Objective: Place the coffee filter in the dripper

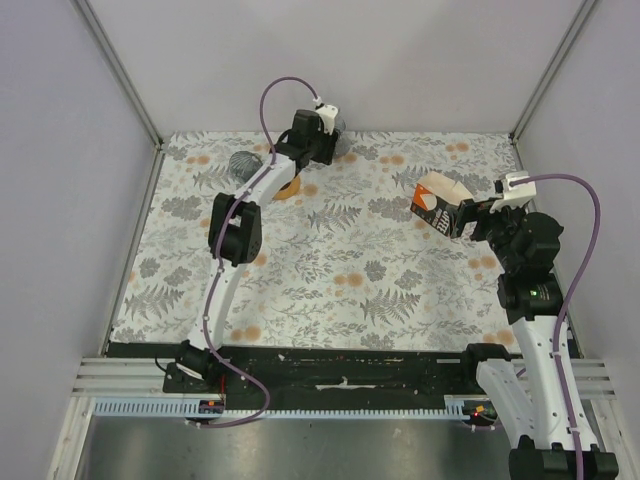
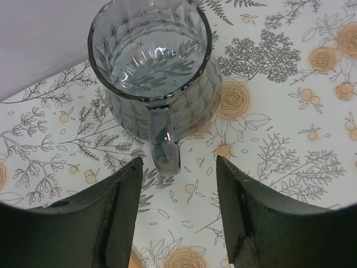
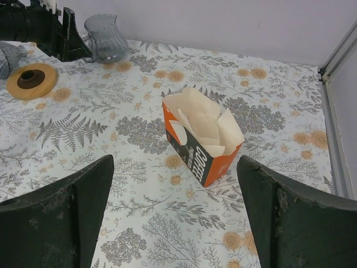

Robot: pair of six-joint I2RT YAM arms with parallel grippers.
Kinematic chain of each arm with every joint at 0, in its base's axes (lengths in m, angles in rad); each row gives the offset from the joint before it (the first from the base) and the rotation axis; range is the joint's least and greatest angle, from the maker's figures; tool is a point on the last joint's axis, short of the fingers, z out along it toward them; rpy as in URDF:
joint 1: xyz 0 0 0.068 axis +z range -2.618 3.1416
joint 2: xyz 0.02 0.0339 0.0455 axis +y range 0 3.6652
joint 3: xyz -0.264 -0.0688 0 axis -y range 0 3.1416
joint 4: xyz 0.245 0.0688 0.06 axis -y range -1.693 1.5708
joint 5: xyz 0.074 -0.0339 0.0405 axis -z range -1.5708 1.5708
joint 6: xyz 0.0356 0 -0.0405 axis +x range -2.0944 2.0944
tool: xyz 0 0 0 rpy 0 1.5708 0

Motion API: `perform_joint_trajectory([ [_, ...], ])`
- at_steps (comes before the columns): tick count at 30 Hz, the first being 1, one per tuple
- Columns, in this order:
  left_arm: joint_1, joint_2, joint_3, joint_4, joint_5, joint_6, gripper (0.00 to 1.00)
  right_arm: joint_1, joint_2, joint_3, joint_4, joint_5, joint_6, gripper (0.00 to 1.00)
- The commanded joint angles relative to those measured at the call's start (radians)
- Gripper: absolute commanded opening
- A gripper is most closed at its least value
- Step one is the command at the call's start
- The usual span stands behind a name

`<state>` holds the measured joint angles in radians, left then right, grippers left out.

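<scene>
The dripper's ribbed grey cone [image 1: 243,163] lies at the back left beside its flat orange-brown ring collar [image 1: 288,188]; both also show in the right wrist view, the cone [image 3: 8,56] and the collar [image 3: 32,80]. White paper coffee filters [image 3: 202,124] sit inside the open orange-and-white carton [image 3: 196,157], which stands at the right [image 1: 438,204]. My left gripper [image 2: 178,165] is open and empty, just short of the grey glass jar's handle [image 2: 165,153]; in the top view it [image 1: 328,140] is at the back. My right gripper [image 3: 175,184] is open and empty, above the carton.
The patterned grey glass jar [image 2: 150,67] stands at the back wall, also seen in the right wrist view [image 3: 106,38]. Grey walls and metal posts close in the floral table [image 1: 340,280] on three sides. The left arm [image 1: 235,230] stretches across the left half.
</scene>
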<state>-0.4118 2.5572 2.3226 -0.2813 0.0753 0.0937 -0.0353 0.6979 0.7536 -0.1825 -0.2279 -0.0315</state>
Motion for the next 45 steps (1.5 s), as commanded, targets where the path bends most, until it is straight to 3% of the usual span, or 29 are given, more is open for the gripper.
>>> perform_joint_trajectory([
  [1, 0.004, 0.044, 0.070, 0.042, -0.058, -0.015, 0.61, 0.002, -0.008, 0.018, 0.014, 0.012, -0.025, 0.98],
  [10, 0.005, 0.109, 0.119, 0.103, -0.054, -0.029, 0.58, 0.000, -0.018, 0.006, 0.017, 0.007, -0.036, 0.98],
  [15, 0.005, 0.129, 0.135, 0.140, -0.094, -0.019, 0.25, 0.002, -0.020, 0.006, 0.018, 0.007, -0.042, 0.98],
  [19, 0.004, 0.080, 0.091, 0.081, -0.007, 0.011, 0.02, 0.002, -0.023, 0.006, 0.017, 0.007, -0.044, 0.98],
  [29, -0.001, -0.402, -0.536, 0.021, 0.388, 0.218, 0.02, 0.000, -0.063, 0.012, 0.012, -0.022, -0.028, 0.98],
  [38, -0.015, -0.799, -1.081, 0.037, 0.483, 0.432, 0.02, 0.002, -0.130, -0.020, 0.006, -0.083, 0.013, 0.98],
  [45, -0.015, -1.031, -1.391, 0.079, 0.566, 0.532, 0.02, 0.003, -0.193, -0.059, 0.023, -0.099, 0.021, 0.98],
])
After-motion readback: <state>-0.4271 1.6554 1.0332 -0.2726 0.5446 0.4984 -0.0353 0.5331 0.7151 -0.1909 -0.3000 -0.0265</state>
